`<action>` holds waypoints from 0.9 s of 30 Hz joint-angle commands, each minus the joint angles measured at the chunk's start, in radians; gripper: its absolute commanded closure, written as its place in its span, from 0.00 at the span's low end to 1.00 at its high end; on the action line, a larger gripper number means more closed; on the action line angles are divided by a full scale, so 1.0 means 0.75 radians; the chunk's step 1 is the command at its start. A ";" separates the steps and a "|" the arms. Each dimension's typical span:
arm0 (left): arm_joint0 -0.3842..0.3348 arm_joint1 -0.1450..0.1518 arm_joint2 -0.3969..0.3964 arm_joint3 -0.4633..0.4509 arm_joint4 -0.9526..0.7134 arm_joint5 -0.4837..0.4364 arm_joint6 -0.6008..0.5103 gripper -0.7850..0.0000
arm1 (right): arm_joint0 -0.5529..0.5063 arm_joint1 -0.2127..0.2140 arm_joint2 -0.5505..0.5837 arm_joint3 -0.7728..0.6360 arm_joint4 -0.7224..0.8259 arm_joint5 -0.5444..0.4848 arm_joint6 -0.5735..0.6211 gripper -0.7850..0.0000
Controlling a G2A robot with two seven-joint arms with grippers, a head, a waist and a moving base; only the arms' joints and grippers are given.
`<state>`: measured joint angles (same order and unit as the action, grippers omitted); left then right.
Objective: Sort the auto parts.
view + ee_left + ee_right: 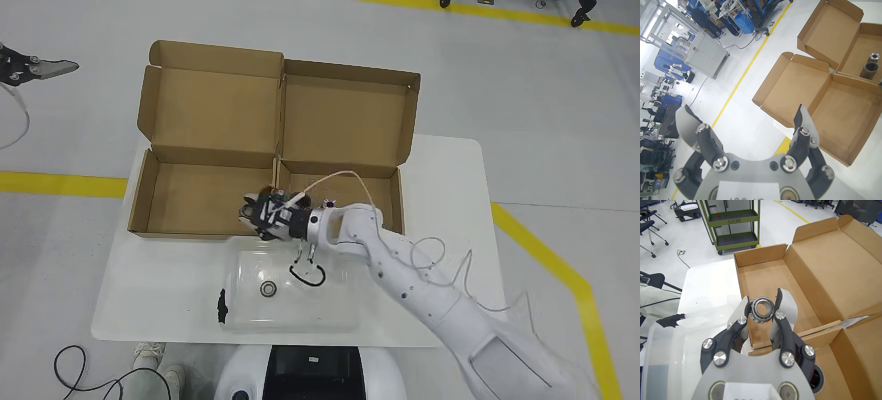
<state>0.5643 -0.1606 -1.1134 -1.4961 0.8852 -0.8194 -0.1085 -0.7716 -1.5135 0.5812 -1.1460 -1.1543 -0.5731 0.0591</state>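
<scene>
Over the 4 o'clock corner of the left box: bearing pinched in the right gripper.
Best carried toward 10 o'clock, clear of the wall, lowered near the floor, then released; left gripper hangs wide, holding nothing.

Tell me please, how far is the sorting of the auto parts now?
Done: two metal sleeves already stand in one cardboard box. In hand: the right gripper is shut on a roller bearing, held over the near edge of the other box. Left: at least one ring-shaped part lies in the clear bin. The left gripper is open, over the floor.
</scene>
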 commanded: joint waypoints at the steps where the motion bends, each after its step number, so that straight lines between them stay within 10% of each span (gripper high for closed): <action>1: 0.000 0.000 0.000 0.000 0.000 0.000 0.000 0.00 | 0.044 -0.035 -0.043 0.075 0.021 0.004 0.002 1.00; 22: 0.000 0.000 0.000 0.000 0.000 0.000 0.000 0.00 | 0.352 -0.393 -0.264 0.733 0.085 0.072 -0.074 1.00; 27: 0.000 0.000 0.000 0.000 0.000 0.000 0.000 0.00 | 0.374 -0.447 -0.273 0.846 0.083 0.073 -0.100 0.68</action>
<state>0.5643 -0.1606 -1.1134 -1.4961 0.8852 -0.8194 -0.1085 -0.4933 -1.8422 0.3766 -0.5287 -1.0918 -0.5179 -0.0085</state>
